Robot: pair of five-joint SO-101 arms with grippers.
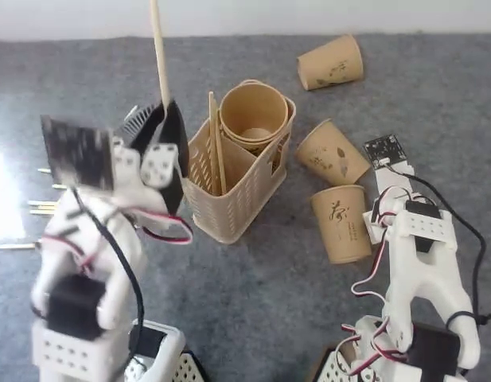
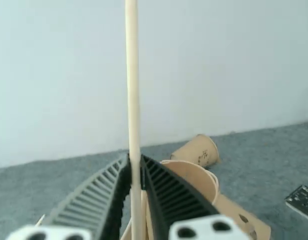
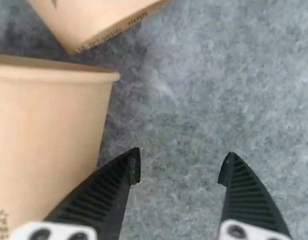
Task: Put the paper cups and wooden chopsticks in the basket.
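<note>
Your left gripper (image 2: pixel 135 172) clamps a light, stiff chopstick (image 2: pixel 132 75). Your right gripper (image 3: pixel 181 170), fingers apart, sits beside a cup (image 3: pixel 44 135) that is likely crushable: grip its rim lightly.

Grey carpety surface (image 1: pixel 253 294) has the basket (image 1: pixel 229 203) standing near the middle, one paper cup (image 1: pixel 331 62) tipped over at 1 o'clock, another cup (image 1: pixel 333 153) and a third cup (image 1: pixel 342 223) lying around 3, loose chopsticks (image 1: pixel 38 205) at 9.

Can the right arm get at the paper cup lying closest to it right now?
Probably yes. The right hand is open over bare carpet, the paper cup lies just beside it, and nothing sits between them.
</note>
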